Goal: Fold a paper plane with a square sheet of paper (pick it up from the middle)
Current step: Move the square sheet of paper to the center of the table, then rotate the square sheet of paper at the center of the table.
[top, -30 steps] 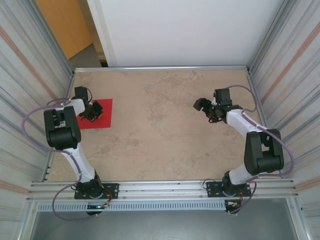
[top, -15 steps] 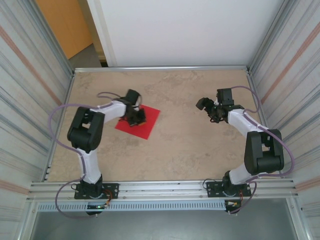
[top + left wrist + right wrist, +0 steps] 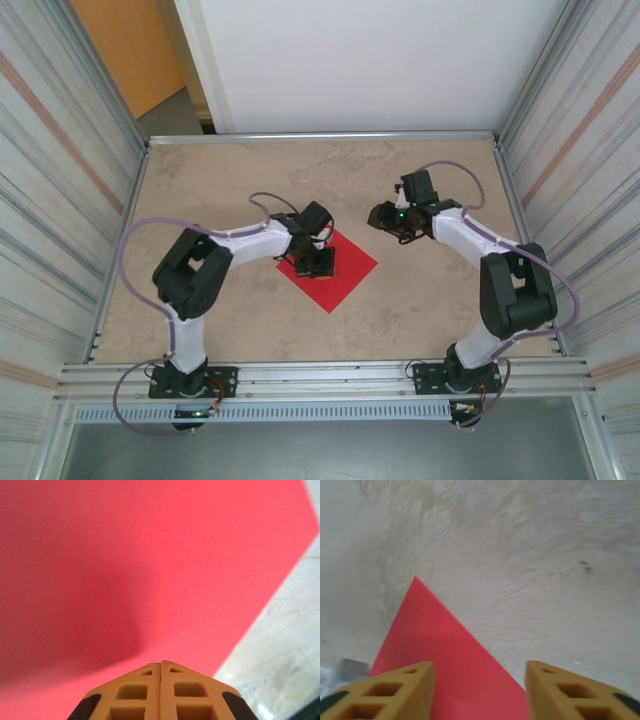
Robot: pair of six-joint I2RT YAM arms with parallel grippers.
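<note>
The square sheet of paper (image 3: 348, 272) is bright red and lies flat and unfolded near the table's middle, turned like a diamond. My left gripper (image 3: 320, 262) is shut, its orange fingertips (image 3: 161, 664) together and resting on the sheet (image 3: 150, 555) near its middle. My right gripper (image 3: 385, 216) hovers just beyond the sheet's far right corner. Its jaws stand apart with nothing between them (image 3: 480, 675), and the sheet's corner (image 3: 440, 645) lies below them. The paper plane is out of view.
The beige stone-patterned table (image 3: 250, 180) is fenced by a metal rail (image 3: 320, 135) at the back and corrugated walls (image 3: 60, 200) on both sides. Purple cables loop off both arms.
My left gripper has slid the red sheet from the far left edge to the table's middle, turning it. My right gripper has swung left toward the sheet and its jaws have narrowed.
</note>
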